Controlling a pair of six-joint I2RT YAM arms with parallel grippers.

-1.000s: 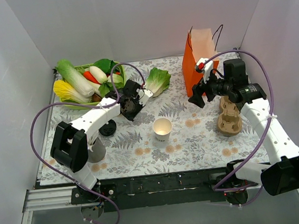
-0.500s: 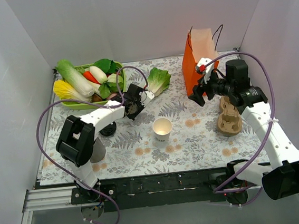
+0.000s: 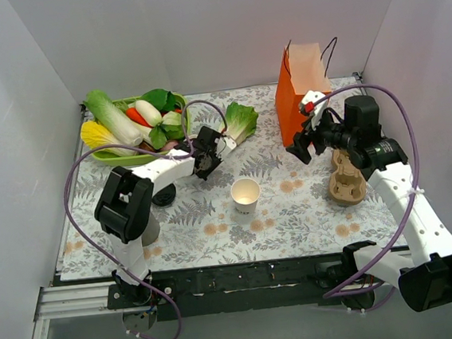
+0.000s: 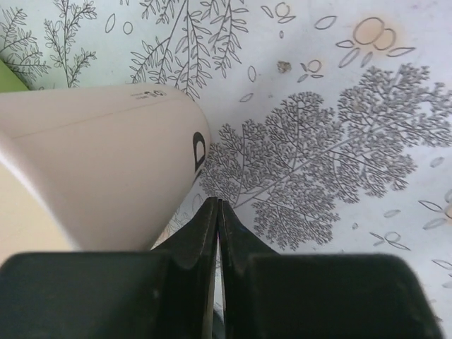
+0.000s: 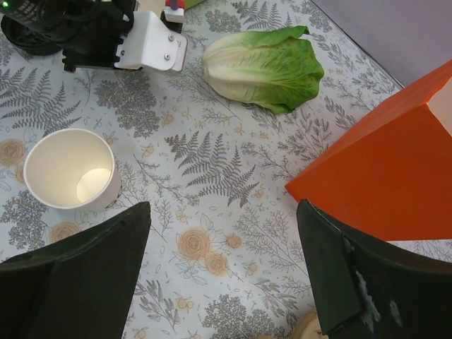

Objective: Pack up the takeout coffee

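Observation:
No cup with a black lid shows in any view, so the takeout coffee is the bare white cup mid-table. An orange paper bag (image 3: 296, 108) (image 5: 395, 169) stands open at the back right. My right gripper (image 3: 304, 144) (image 5: 224, 208) hangs open and empty above the mat, just in front of the bag. A white paper cup with a bare rim (image 3: 246, 193) (image 5: 70, 168) stands mid-table. My left gripper (image 3: 207, 160) (image 4: 217, 206) is shut on nothing, low over the mat, left of the lettuce.
A romaine lettuce (image 3: 240, 122) (image 5: 265, 67) lies behind the bare cup. A green tray (image 3: 110, 159) of vegetables sits at the back left. A loose black lid disc (image 3: 163, 196) lies under the left arm. A brown cup carrier (image 3: 347, 179) sits at the right.
The left arm has folded in, carrying its shut gripper a little to the right toward the lettuce. The right gripper has shifted slightly and stays open.

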